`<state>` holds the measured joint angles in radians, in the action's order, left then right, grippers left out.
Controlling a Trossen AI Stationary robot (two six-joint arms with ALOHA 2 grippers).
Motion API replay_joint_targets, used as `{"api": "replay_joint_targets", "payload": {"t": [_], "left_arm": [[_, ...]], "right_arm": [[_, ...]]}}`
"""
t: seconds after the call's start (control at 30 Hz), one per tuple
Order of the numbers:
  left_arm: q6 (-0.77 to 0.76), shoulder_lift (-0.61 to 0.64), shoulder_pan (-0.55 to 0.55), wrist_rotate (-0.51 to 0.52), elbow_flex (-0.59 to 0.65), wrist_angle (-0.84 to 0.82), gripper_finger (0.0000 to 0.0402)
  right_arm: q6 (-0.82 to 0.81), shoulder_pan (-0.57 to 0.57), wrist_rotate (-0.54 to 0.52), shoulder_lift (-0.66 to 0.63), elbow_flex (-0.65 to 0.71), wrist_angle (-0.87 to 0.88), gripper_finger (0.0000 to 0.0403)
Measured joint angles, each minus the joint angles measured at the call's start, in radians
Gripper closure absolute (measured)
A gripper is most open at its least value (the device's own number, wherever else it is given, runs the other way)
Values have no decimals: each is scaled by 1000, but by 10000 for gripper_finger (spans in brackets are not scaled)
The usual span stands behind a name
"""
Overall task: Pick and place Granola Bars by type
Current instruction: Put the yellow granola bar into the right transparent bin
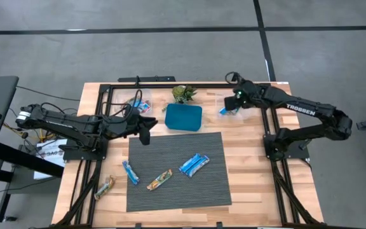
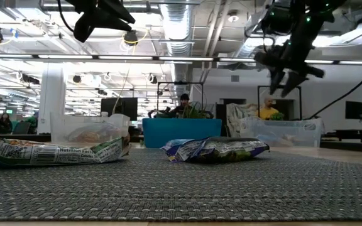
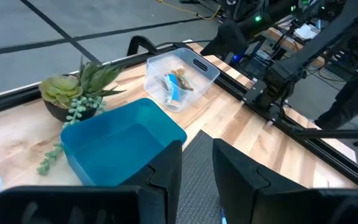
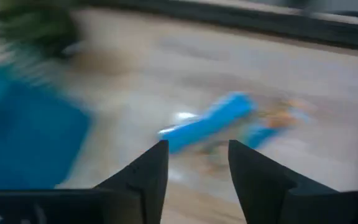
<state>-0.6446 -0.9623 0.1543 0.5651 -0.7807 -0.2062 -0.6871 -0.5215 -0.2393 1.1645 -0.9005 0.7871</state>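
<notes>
Several granola bars lie flat on the grey mat (image 1: 176,168): a blue one (image 1: 130,172), a tan one (image 1: 159,180) and a blue pair (image 1: 194,165). Another tan bar (image 1: 104,187) lies on the wood at the mat's near left. My right gripper (image 1: 234,104) (image 4: 197,155) hangs open above the right clear tub (image 1: 229,107) (image 3: 182,74), where blue bars (image 4: 210,121) (image 3: 173,87) lie. My left gripper (image 1: 147,133) (image 3: 197,165) is nearly closed and empty, raised over the mat's far left corner.
A blue square dish (image 1: 183,117) (image 3: 120,140) sits beyond the mat, with a small green plant (image 1: 184,93) (image 3: 73,90) behind it. A second clear tub (image 1: 138,103) with bars stands at the far left. Black frame rails (image 1: 170,84) border the table.
</notes>
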Motion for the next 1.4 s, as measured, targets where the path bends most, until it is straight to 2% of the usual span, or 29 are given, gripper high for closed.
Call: {"api": "replay_joint_targets", "payload": {"t": [0.1,0.17,0.3,0.4,0.57,0.8,1.03,1.23,1.4], "left_arm": [[-4,0,0,-35,0,0,319],[-4,0,0,-81,0,-2,319],[-9,0,0,-246,0,-36,319],[-72,-6,5,-372,0,-65,319],[-178,-78,51,-478,0,-115,319],[-351,-253,118,-510,0,-145,319],[-491,-388,160,-518,0,-126,319],[-498,-496,201,-525,-54,-127,319],[-458,-600,221,-527,-142,-210,319]], "right_arm": [[91,60,102,0,0,-86,233],[120,116,122,0,0,-125,230],[147,237,124,0,-4,-139,233],[147,316,109,13,-21,-127,241],[151,405,104,34,-62,-109,255],[329,524,111,34,-124,-105,264],[374,585,111,34,-170,-107,261],[374,601,111,34,-176,-82,261],[374,600,111,34,-176,-44,265]]}}
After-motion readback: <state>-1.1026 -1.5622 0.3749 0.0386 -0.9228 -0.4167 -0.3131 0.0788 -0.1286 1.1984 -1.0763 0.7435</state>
